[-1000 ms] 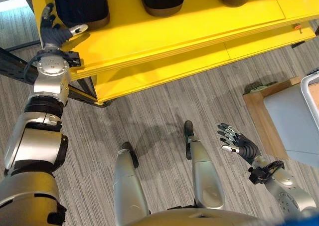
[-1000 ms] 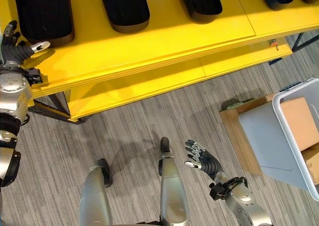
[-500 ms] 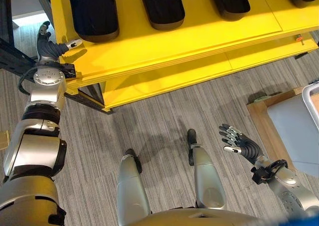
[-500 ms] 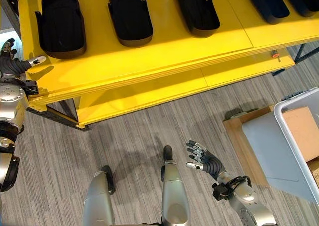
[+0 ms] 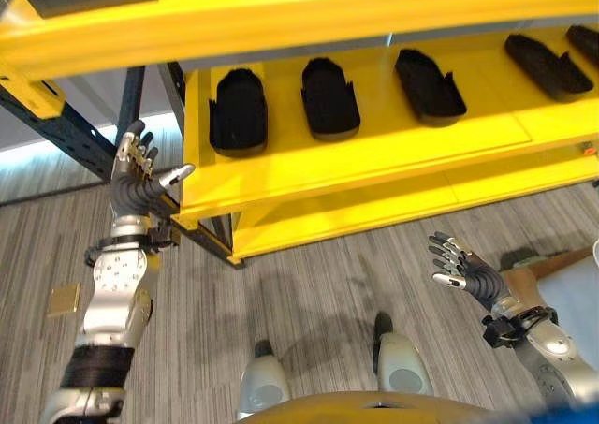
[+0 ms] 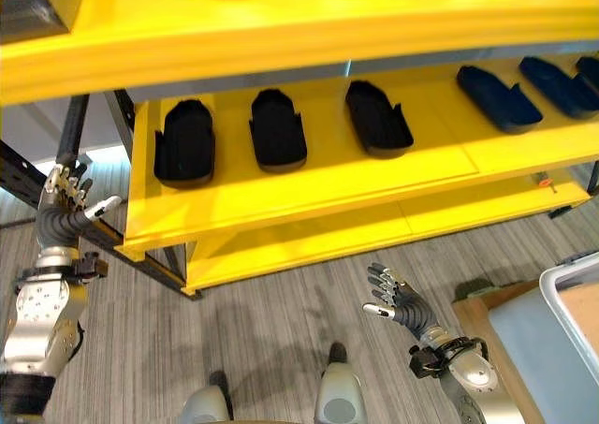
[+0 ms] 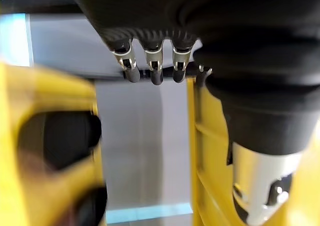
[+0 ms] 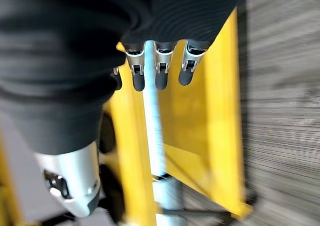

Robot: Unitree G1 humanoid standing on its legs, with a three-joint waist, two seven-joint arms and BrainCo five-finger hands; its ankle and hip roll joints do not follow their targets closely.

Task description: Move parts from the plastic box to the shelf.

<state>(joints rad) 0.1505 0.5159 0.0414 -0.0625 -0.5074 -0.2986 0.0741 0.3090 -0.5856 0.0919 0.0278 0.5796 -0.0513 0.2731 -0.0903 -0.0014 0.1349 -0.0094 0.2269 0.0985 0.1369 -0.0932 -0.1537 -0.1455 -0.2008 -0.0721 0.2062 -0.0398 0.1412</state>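
Sitting in a row across the upper middle, six dark parts (image 6: 278,129) are resting on the yellow shelf (image 6: 309,185); the plastic box (image 6: 569,284) is peeking in at lower right. Left hand (image 5: 137,176) and right hand (image 5: 460,269) are hovering with fingers spread, holding nothing.

text: none legible | labels: none | numbers: none | signs: none

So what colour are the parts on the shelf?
Black and dark blue parts on a yellow shelf; clearest in the right eye view.
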